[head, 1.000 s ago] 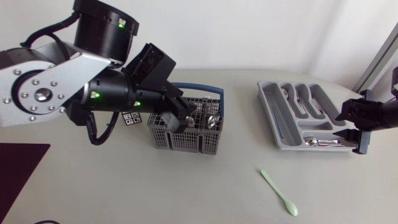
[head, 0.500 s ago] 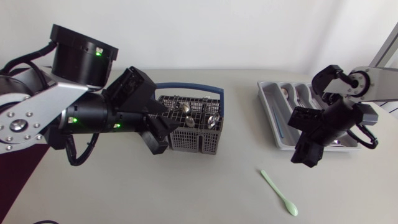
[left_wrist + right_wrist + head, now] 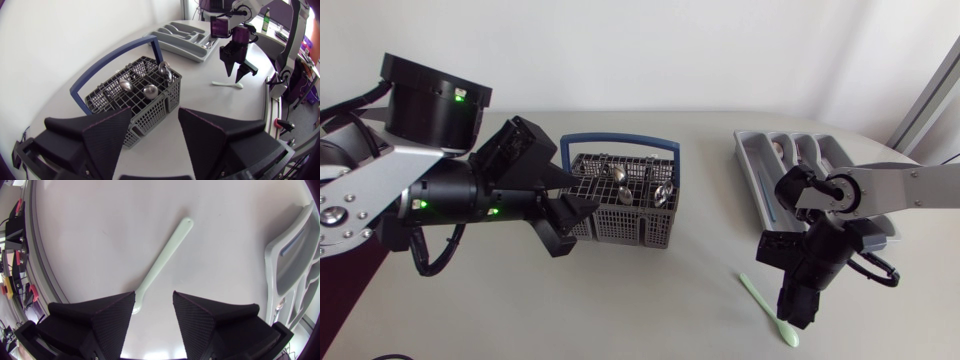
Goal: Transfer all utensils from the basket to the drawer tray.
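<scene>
Head view: right tool [image 3: 798,315] points down over green spoon [image 3: 755,292], spread apart; left tool [image 3: 586,190] apart beside basket [image 3: 630,228].

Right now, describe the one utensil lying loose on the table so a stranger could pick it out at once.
Start at the grey drawer tray on the table's right side. On the tabletop in front of it, beneath the right gripper, lies a spoon. It is the only pale green one; those in tray and basket are shiny metal.
</scene>
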You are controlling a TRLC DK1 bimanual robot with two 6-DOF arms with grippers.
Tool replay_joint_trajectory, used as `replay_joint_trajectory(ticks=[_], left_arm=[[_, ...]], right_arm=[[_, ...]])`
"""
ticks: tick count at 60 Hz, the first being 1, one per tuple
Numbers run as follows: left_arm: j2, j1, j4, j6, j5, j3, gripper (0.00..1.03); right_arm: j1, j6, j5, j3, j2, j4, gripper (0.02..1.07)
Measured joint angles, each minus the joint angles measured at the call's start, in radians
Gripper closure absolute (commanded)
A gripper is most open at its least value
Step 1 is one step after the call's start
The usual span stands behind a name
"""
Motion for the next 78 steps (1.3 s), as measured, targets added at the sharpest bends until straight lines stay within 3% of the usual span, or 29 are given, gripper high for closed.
replay_joint_trajectory(ticks=[19,27,31,38,54,59,72,78], left_arm=[[-0.002,0.000,-0.001,0.000,0.003,-0.005,0.36],[-0.008,0.000,-0.003,0.000,0.003,-0.008,0.36],[-0.012,0.000,-0.004,0.000,0.003,-0.009,0.36],[-0.015,-0.001,-0.004,0.000,0.003,-0.012,0.36],[-0.019,-0.001,-0.004,0.000,0.003,-0.024,0.36],[-0.019,-0.001,-0.004,0.000,0.003,-0.028,0.36],[-0.020,-0.014,-0.004,0.000,0.003,-0.028,0.36],[-0.020,-0.016,-0.005,0.000,0.003,-0.028,0.36]], right_arm=[[0.061,0.042,0.007,-0.037,0.040,0.074,0.71],[0.068,0.041,0.040,-0.043,0.040,0.095,0.89],[0.061,0.007,0.048,-0.043,0.040,0.102,0.99],[0.020,-0.111,0.052,-0.043,0.037,0.114,1.00],[-0.100,-0.482,0.054,-0.108,-0.107,0.217,1.00],[-0.122,-0.602,0.051,-0.136,-0.166,0.279,0.89],[-0.167,-0.854,0.051,-0.227,-0.203,0.387,0.89],[-0.196,-0.928,0.051,-0.251,-0.214,0.398,0.65]])
